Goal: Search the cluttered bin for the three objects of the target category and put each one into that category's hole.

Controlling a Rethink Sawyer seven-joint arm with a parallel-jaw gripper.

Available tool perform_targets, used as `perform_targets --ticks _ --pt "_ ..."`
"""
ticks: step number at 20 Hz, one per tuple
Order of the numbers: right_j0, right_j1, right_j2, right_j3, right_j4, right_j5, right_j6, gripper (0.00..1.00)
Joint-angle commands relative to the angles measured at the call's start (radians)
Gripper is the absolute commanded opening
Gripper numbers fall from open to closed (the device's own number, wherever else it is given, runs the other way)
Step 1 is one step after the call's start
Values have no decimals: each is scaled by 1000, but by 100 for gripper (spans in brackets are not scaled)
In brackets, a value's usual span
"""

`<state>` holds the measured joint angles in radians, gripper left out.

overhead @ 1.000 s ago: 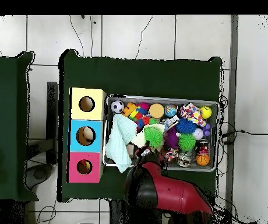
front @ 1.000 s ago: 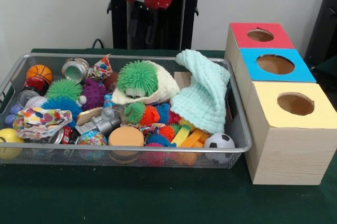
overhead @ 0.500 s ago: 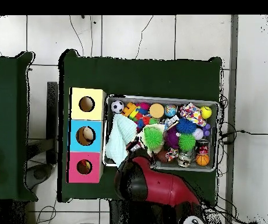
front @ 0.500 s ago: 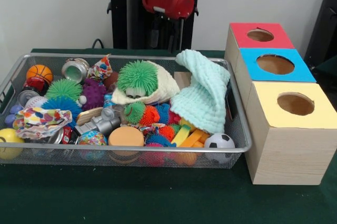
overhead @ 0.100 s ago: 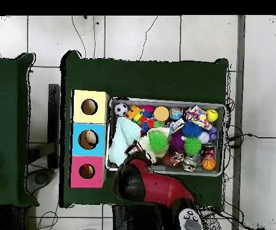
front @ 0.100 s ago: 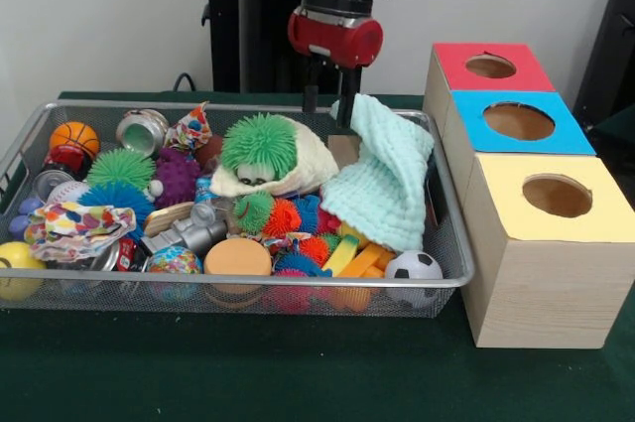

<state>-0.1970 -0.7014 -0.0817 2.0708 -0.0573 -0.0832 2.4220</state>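
Red-collared and black, the arm hangs straight down at the far rim of the wire bin, its gripper just above the mint knitted cloth's top edge. The jaws stand wide apart, two dark prongs holding nothing. Spiky balls, a soccer ball and other toys fill the bin. Beside it on the green tabletop stands the three-hole wooden box.
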Motion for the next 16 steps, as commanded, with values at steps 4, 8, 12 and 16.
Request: perform_targets --ticks 4,8,12,16 --pt "35 82 92 -82 140 -71 200 100" --pt "28 99 120 -73 151 -89 201 100" --pt "11 108 158 -56 154 -99 206 100" --pt "5 126 192 -58 166 -116 217 100"
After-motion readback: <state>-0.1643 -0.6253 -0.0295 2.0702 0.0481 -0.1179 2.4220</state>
